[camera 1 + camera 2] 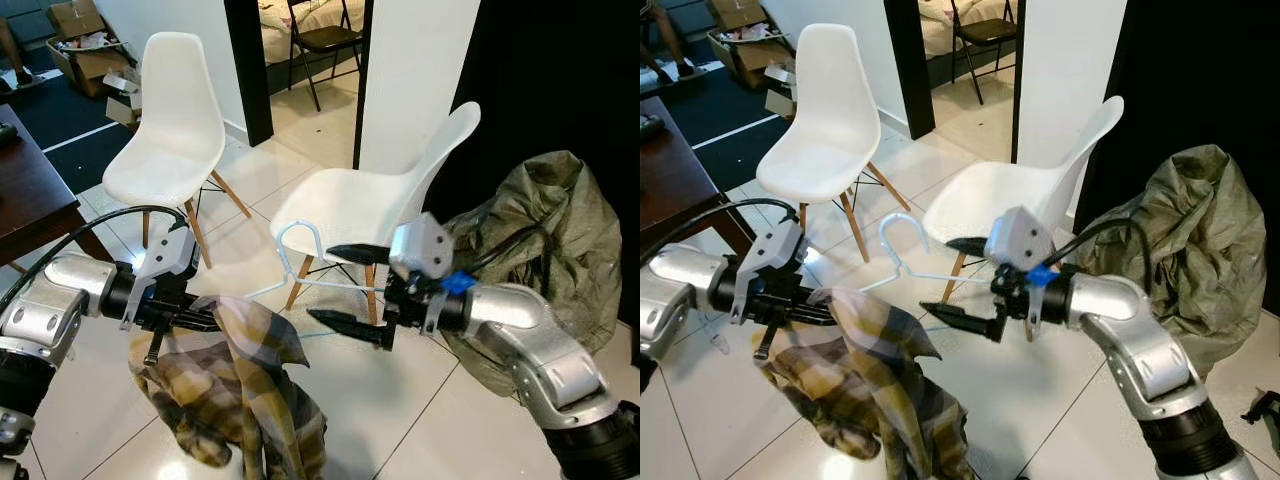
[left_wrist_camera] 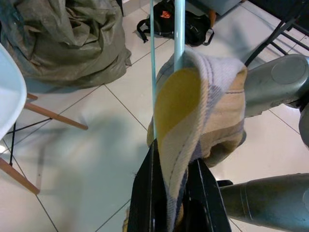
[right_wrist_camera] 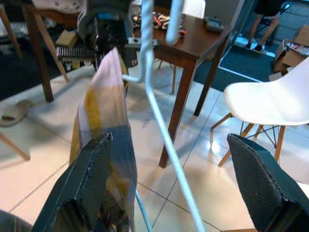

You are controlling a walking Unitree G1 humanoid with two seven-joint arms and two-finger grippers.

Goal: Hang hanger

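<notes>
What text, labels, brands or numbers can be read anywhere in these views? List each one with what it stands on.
No legible text in any view.
Cardboard boxes by the far wall: any printing too small and blurred to read.
Black bag on the floor: an orange patch, too blurred to read.
Plaid shirt, white hanger, white chairs and olive sack: no markings visible.

Looked everywhere, can't read any text, label, brand or number. Brown cardboard boxes (image 1: 85, 45) in the upper left of the frame, too blurry.
</notes>
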